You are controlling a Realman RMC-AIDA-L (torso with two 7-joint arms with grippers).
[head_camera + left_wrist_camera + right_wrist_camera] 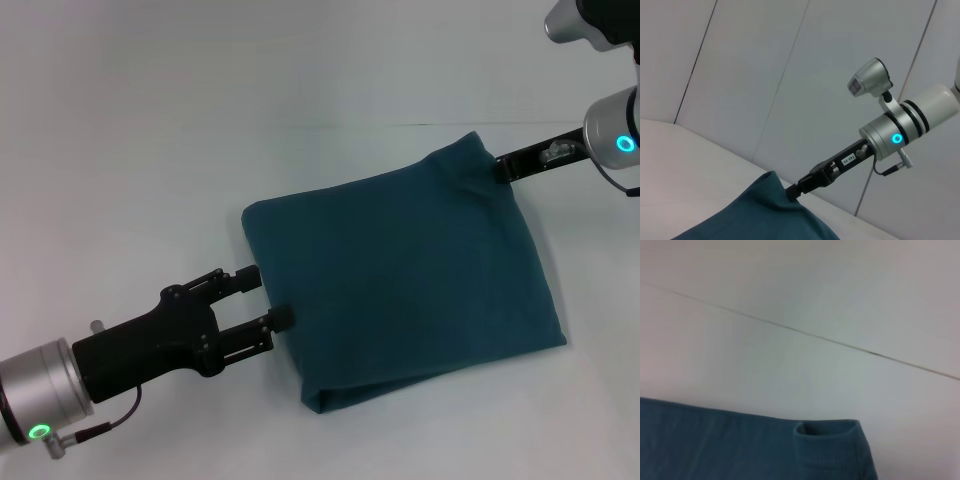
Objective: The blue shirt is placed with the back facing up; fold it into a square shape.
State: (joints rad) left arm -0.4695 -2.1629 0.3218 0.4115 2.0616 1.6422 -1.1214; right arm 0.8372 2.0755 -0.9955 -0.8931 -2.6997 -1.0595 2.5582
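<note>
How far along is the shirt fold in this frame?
Nearly finished. The blue shirt already lies on the table as a compact, roughly square packet with folded edges. In hand: the right gripper pinches its far corner, slightly lifted, while the left gripper sits open at the near-left edge. Left: releasing that corner, flattening it, and pulling both arms away.

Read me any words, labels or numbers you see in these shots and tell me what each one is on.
White sticker on the right pincer arm, left wrist view: dark print, too small to read.
Shirt: plain, no print or tag showing.
Left pincer: no readable markings.
Table: no text.
</note>
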